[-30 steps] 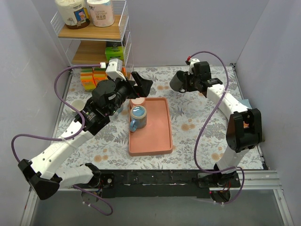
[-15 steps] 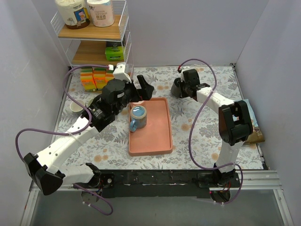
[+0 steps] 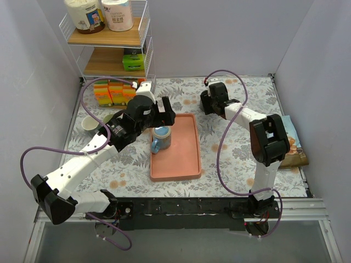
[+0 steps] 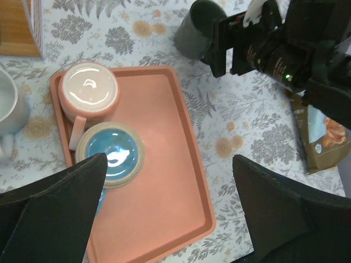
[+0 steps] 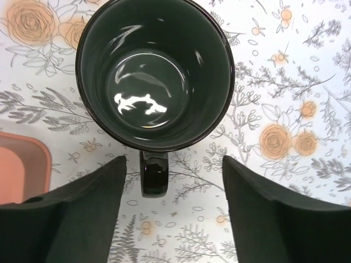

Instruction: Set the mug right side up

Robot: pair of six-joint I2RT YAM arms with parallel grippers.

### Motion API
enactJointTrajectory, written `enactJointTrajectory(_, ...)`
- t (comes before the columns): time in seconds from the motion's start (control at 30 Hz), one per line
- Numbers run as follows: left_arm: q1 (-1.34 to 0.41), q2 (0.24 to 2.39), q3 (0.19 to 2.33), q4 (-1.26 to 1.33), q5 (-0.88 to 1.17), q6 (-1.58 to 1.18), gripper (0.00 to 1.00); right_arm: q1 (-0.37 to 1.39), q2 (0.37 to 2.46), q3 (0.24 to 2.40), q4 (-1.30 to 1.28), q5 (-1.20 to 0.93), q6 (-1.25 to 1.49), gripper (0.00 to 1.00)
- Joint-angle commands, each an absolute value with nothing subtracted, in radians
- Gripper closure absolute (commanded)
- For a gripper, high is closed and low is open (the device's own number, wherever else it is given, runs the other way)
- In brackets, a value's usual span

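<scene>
The black mug [image 5: 156,76] stands upright on the flowered tablecloth, its mouth facing the right wrist camera. My right gripper [image 5: 174,161] hangs open just above it. The mug's handle [image 5: 153,174] lies between the fingers, and neither finger touches it. In the left wrist view the same mug [image 4: 194,30] shows beyond the tray. My left gripper [image 4: 169,161] is open and holds nothing, hovering over the orange tray [image 4: 175,181]. On that tray a blue mug [image 4: 109,154] and a pink mug [image 4: 89,93] sit bottom up.
A white cup [image 3: 90,123] stands left of the tray [image 3: 184,153]. A wire shelf rack [image 3: 109,38] and coloured boxes [image 3: 109,90] fill the back left corner. A snack packet [image 3: 293,145] lies at the right edge. Walls close in on three sides.
My right gripper lowered the black mug to the table, then opened and let it go. My left arm came down over the tray.
</scene>
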State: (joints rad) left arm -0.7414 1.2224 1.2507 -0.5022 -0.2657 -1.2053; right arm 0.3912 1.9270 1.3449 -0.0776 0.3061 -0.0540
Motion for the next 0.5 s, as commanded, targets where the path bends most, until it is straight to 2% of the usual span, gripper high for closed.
enactJointTrajectory(0.0,-0.742,1.216,1.252,-0.630,-0.299,-1.210,0.02,0.399,1.885,1.370,-0.037,0.313,-0.051,0.16)
enactJointTrajectory(0.17,-0.742,1.216,1.247,-0.713,-0.296,-1.224,0.02,0.397,1.868,1.434,-0.092,0.299,-0.025,0.10)
enactJointTrajectory(0.4,-0.745,1.242,1.166,-0.805,-0.180,-1.250,0.02,0.399,1.801,1.511,-0.199,0.223,0.083,0.10)
enactJointTrajectory(0.47,-0.750,1.258,1.117,-0.811,-0.178,-1.261,0.05,0.397,1.773,1.505,-0.222,0.177,0.118,0.11)
